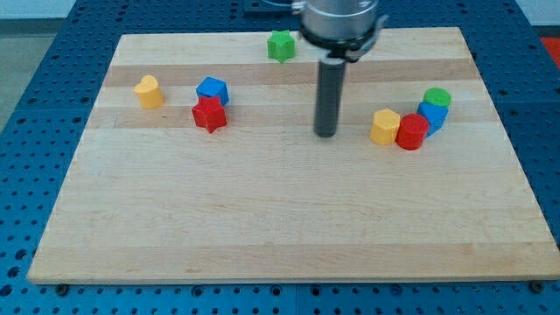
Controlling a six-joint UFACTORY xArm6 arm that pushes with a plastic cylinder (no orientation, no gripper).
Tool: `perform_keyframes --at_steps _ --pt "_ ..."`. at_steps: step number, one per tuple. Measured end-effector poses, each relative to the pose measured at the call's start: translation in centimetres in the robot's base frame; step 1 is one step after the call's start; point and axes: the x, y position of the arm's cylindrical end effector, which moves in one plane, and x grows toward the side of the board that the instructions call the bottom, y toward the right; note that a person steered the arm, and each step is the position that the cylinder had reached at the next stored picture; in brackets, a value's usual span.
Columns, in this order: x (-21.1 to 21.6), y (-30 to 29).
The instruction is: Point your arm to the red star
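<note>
my tip [325,134] on bare board, red star [209,115] well to view's left

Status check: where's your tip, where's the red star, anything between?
My tip mid-board, touching nothing. Red star toward view's left, against blue block. Path between clear.

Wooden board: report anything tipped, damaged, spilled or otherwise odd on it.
Nothing stands out. My tip rests on the bare board, apart from every block; the red star sits toward the view's left, touching the blue block.
</note>
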Motion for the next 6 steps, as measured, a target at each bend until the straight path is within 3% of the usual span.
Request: perform_keyframes --at_steps 3,4,6 --pt "1.4 -17.4" --pt "-0.5 -20.7" --pt "-4.2 -21.0"
